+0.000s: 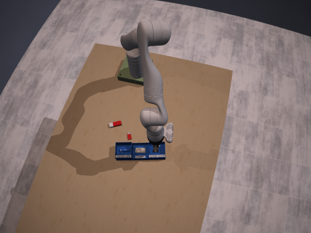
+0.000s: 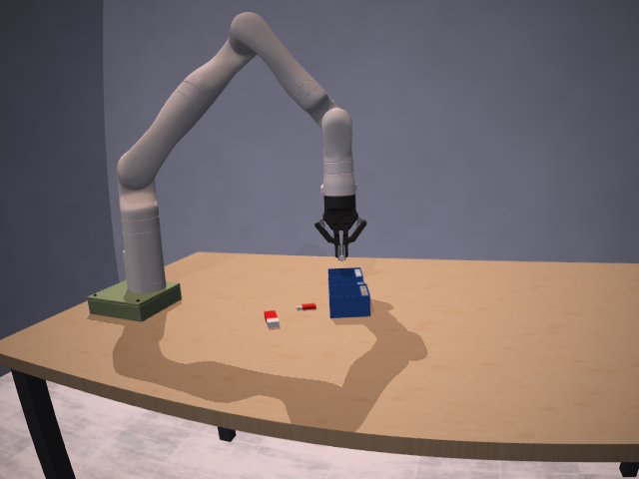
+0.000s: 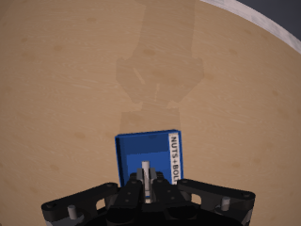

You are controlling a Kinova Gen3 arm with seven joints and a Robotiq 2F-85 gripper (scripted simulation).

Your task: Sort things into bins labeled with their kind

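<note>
Arm (image 2: 206,93): pale warm-grey rounded tubular links, smooth matte shell, thin seam lines ringing the links near the joints — no external cables seen. Base plate (image 2: 134,299): square, olive green, with small dark screw heads at the corners. Wrist ends in a black collar. Gripper (image 2: 340,252): black, two-finger linkage with open, triangular link arms; small light pins show in the outer links in the wrist view. Fingers dark, narrow. A whitish perforated bracket (image 1: 168,132) sits on the side of the wrist — detail too small to read.
</note>
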